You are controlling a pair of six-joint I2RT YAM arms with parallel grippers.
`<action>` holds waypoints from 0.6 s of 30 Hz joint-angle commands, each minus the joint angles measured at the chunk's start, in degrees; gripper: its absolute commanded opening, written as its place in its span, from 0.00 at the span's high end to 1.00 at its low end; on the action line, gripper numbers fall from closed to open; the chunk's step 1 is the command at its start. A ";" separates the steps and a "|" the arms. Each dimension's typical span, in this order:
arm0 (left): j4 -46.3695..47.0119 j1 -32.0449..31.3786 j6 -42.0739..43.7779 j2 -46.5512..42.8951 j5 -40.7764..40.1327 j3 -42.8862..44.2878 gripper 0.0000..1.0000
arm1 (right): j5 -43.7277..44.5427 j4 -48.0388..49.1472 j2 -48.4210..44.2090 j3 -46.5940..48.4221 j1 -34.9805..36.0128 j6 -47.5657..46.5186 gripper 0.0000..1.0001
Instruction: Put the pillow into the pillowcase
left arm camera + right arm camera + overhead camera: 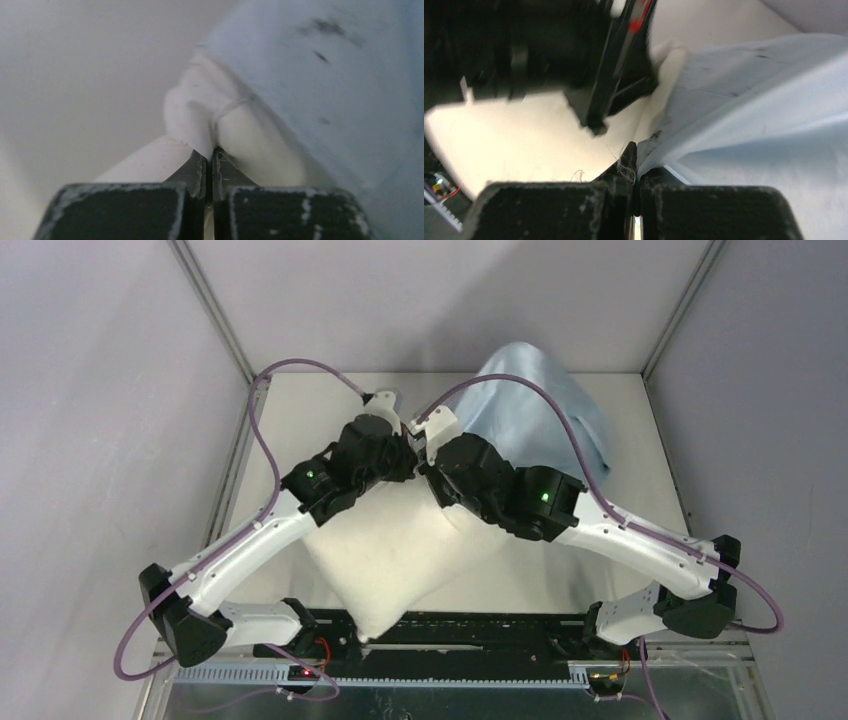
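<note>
So the pillow (400, 550) sits in the middle of the counter (310, 420), turned diamond-wise, with one corner pointing at 6 o'clock toward the arm bases and the opposite corner up at 12 o'clock. It's all outside the pillowcase (545, 405), as far as the top view shows. The pillowcase is the light blue cloth at about 1 o'clock from the pillow, held up by the right gripper, and its near edge reaches the pillow's far corner.

Both arms meet right at that 12 o'clock corner, wrists almost touching. The left gripper (210, 156) is clamped tight on a pinch of the white corner fabric, and its wrist view shows the blue cloth draped just beside that pinch at 2 o'clock. The right gripper (634, 159) is closed too, with the pillowcase's edge nipped between its fingers. Blue fabric fans out from there toward 3 o'clock, and the pillow lies at 9 o'clock under the left arm's black wrist.
</note>
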 commanded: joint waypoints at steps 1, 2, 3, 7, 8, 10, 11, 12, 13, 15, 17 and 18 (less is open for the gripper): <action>8.78 5.51 -10.24 3.92 6.46 6.10 1.00 | -12.50 -0.66 0.98 1.78 -2.50 5.44 1.00; 8.96 6.88 -11.68 4.87 6.94 5.52 1.00 | -15.87 -0.70 1.31 0.81 -5.89 6.81 1.00; 9.45 7.65 -12.63 6.13 7.18 4.91 1.00 | -18.84 0.13 1.40 -0.54 -8.37 7.36 1.00; 14.27 11.23 -15.16 12.24 11.70 2.47 1.00 | -24.84 5.04 4.73 -4.32 -15.86 7.30 1.00; 15.66 11.81 -14.59 13.81 13.14 2.60 1.00 | -25.16 5.40 6.62 -4.05 -17.10 7.21 1.00; 17.13 13.03 -12.66 17.05 15.95 4.35 1.00 | -25.93 5.87 10.07 -3.10 -19.08 7.29 1.00; 16.43 13.53 -11.45 18.41 16.61 6.73 0.99 | -26.12 5.52 11.57 -2.07 -19.77 7.57 1.00; 15.29 14.17 -10.14 19.23 16.78 8.37 0.92 | -25.97 4.39 12.62 -0.60 -20.06 8.01 0.96; 14.23 14.65 -8.95 19.40 16.69 9.92 0.77 | -25.11 2.78 13.22 0.82 -20.08 8.60 0.85; 11.75 15.73 -6.87 18.03 15.83 12.25 0.52 | -22.26 0.36 12.02 2.24 -18.93 9.76 0.61; 8.27 16.46 -5.24 14.80 14.12 13.57 0.31 | -19.00 -0.33 8.50 1.07 -16.98 11.69 0.45; 6.84 16.63 -4.55 13.19 12.65 13.90 0.18 | -18.27 -0.44 6.47 -0.33 -16.04 12.77 0.39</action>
